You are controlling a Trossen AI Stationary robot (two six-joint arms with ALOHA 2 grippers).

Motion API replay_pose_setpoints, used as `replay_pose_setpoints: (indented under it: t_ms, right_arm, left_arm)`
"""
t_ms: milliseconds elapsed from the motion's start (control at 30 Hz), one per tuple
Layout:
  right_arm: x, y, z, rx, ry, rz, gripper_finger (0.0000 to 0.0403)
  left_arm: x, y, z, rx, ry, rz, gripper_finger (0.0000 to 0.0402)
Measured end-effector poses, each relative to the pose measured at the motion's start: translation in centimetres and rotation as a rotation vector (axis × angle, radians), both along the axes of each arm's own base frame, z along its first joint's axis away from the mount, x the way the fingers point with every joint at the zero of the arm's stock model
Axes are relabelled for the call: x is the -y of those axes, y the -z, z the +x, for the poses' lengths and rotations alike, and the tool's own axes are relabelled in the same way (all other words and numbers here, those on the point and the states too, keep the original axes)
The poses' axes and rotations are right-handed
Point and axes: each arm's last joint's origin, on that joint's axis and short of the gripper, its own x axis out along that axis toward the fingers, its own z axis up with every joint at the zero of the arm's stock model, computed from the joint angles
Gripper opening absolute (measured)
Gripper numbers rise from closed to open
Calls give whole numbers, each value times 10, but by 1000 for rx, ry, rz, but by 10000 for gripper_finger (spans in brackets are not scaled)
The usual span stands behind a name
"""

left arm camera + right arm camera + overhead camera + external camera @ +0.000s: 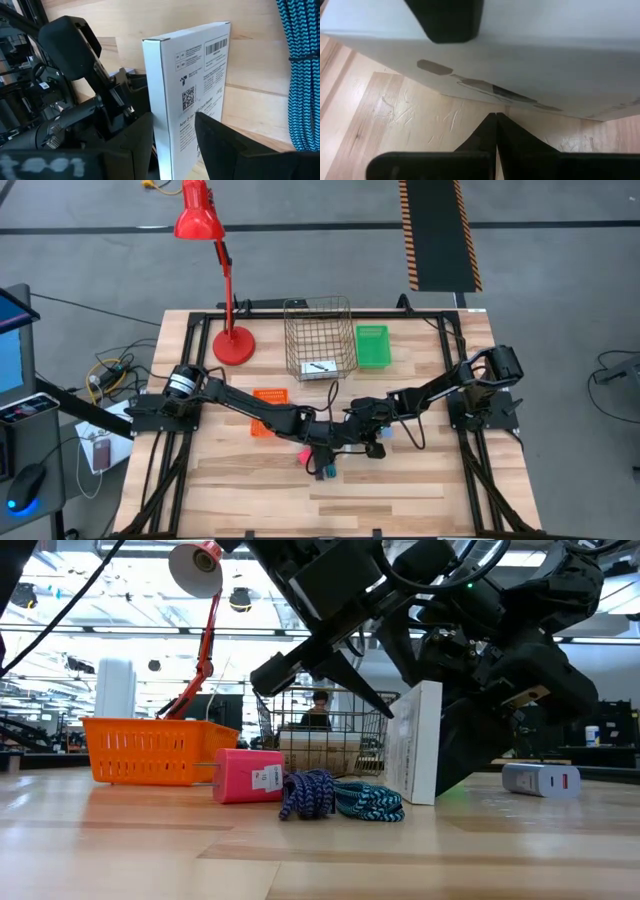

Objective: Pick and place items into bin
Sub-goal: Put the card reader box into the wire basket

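A flat white box with black barcodes and a QR code (pixel 192 85) stands on edge on the table (pixel 418 740). My left gripper (pixel 172 145) is shut on it, near the table's middle (pixel 335 442). My right gripper (pixel 496 120) is shut and points its tips at the low part of the box's plain broad side (pixel 535 65). Beside the box lie a coiled blue cord and a teal cord (pixel 340 798), then a pink piece (pixel 247 775). A small light-blue piece (pixel 385 435) lies under the right arm. My left gripper pinches the white box across its thin side, one finger (pixel 220 137) on the printed face (pixel 187 125) and the other (pixel 135 145) on the back. The box stands nearly upright with its lower edge (pixel 412 800) on the table. My right gripper's shut tips are close to the box's plain side; I cannot tell whether they touch it.
A wire basket (pixel 318 338) at the far middle holds a white card (pixel 318 367). A green bin (pixel 372 345) sits to its right, an orange basket (pixel 268 405) under the left arm, a red lamp's base (pixel 232 345) far left. A grey-white piece (pixel 540 779) lies right.
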Motion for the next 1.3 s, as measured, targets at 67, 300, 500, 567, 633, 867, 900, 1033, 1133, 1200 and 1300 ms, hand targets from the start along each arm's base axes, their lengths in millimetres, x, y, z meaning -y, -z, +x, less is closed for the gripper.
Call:
replay_pose_setpoints:
  t_ms: [67,300,500,567,633,867,900,1033,1133,1200,1300]
  right_arm:
    - [0,0,0,0,0,0,0]
    - [0,0,0,0,1,-1,0]
    - [0,0,0,0,1,-1,0]
    - [0,0,0,0,1,-1,0]
    - [0,0,0,0,1,-1,0]
    - [0,0,0,1,1,-1,0]
    - [0,0,0,2,-1,-2,0]
    - [0,-2,2,10,-8,-6,0]
    - [-1,-3,4,15,-16,-11,0]
    - [-1,-3,4,20,-23,-17,0]
    - [-1,-3,4,21,-25,-18,0]
  left_arm:
    - [0,0,0,-3,-6,0,133]
    - [0,0,-1,-3,-12,-1,112]
    - [2,0,-1,-3,-12,0,101]
    - [2,0,-1,-3,-11,0,100]
    - [2,0,-1,2,-10,2,100]
    - [2,-1,1,26,14,34,100]
    - [2,-1,1,26,16,37,100]
    - [2,-1,1,27,15,42,100]
    - [2,-1,1,29,4,54,100]
    - [3,-1,1,28,-1,66,100]
    - [5,-1,0,28,-3,76,100]
